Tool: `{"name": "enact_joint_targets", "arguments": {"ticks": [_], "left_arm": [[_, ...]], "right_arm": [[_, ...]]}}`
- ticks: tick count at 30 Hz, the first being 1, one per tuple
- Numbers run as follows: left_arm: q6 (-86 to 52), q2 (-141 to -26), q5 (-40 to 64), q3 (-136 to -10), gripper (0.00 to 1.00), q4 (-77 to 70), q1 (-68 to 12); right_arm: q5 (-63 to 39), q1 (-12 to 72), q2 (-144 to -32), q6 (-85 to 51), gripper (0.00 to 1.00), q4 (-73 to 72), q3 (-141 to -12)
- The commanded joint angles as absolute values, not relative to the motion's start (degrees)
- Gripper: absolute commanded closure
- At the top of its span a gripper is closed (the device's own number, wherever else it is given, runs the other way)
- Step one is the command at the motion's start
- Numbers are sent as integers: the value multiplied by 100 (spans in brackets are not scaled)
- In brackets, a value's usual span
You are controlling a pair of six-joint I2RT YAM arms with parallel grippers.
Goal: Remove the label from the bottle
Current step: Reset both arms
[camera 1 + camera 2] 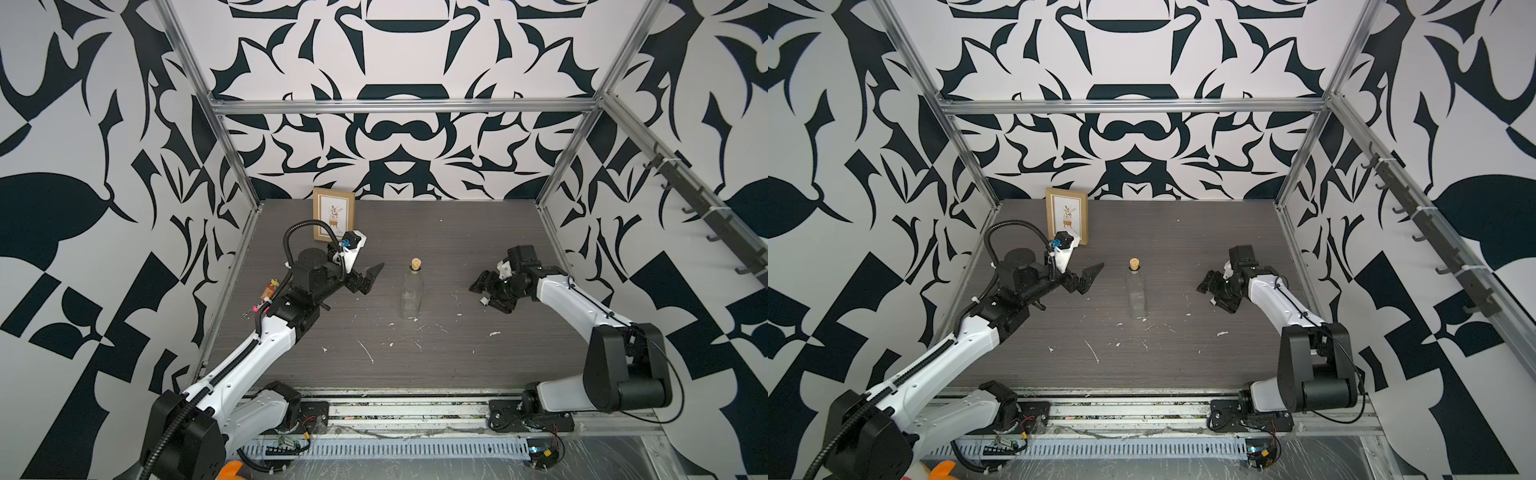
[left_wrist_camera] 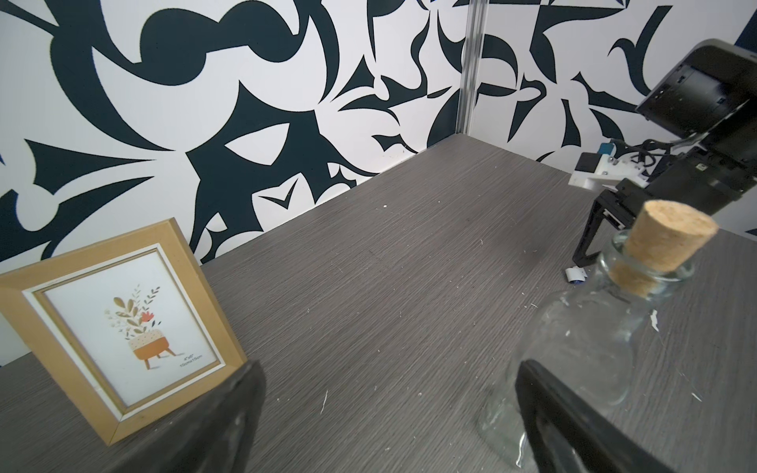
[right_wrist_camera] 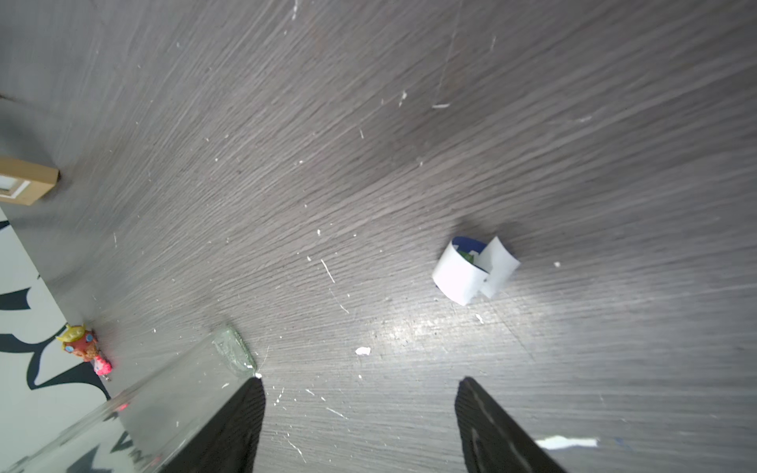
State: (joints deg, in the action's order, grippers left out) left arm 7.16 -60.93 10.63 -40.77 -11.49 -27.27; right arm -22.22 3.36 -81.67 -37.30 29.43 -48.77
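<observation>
Currently logging the bottle (image 1: 412, 291) standing upright on the grey wood-grain table (image 1: 457, 232), corked, no sticker showing on the glass. Finding the label (image 3: 475, 270) lying on the table beside the bottle, on the right arm's side, curled into a loose white loop with a dark blue inner face. Seeing the right gripper (image 3: 360, 381) hovering near it, jaws parted, holding nothing, and the left gripper (image 1: 372, 277) spread wide and empty on the bottle's other side, not touching. Judging the label featherlight, limp, probably tacky inside: pinching gently across the loop's paper wall. Judging the bottle hard, slick, breakable, tippable: taking it by the body below the shoulder. Noting tan cork (image 2: 663, 245), rough and tapered, and pale paper scraps (image 1: 494, 333) scattered around the bottle's base.
</observation>
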Motion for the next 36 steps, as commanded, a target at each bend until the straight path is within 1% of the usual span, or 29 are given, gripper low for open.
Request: {"name": "enact_joint_targets", "arguments": {"ticks": [1,7,11,15,18,22,24,26,27,29,30,32,36], "left_arm": [[606,-6154,1055,-4006,1,-1317,-2703],[650,-6200,1049,-4069,1,-1283,-2705],[487,-6168,845,-4021,1,-1320,-2642],[-16,-6062,557,-3800,0,-1559,-2255],[-447,-5968,-46,-3551,1,-1784,-1866],[-869,-5876,-761,-3208,1,-1935,-1277],[-871,-5870,-931,-3048,1,-1989,-1059],[-865,-5890,-1052,-2896,1,-2042,-879],[-864,-5921,-1070,-2818,1,-2094,-811],[-850,-6011,-1068,-2633,1,-2263,-677],[-830,-6063,-1008,-2529,1,-2399,-615],[-676,-6249,-849,-2277,0,-2791,-496],[-788,-6817,-698,-2081,1,-3331,-220]], "right_arm": [[-2269,356,-8227,-4013,23,2583,-4734],[-2015,360,-8345,-4042,23,2513,-4726],[-1643,358,-8126,-3836,23,2419,-4751],[-1235,348,-7736,-3436,22,2269,-4847],[-720,351,-7371,-3072,22,2019,-4904],[179,339,-6690,-2452,21,1106,-4599],[798,340,-6280,-2085,21,315,-4202],[1501,325,-5892,-1566,19,-721,-3637],[1679,309,-5775,-1302,18,-1178,-3402],[1868,166,-5700,-886,16,-1758,-3122],[1866,73,-5731,-800,15,-1767,-3105],[1751,-129,-5861,-696,15,-1837,-3029],[1431,-334,-6086,-686,15,-2433,-2571]]}}
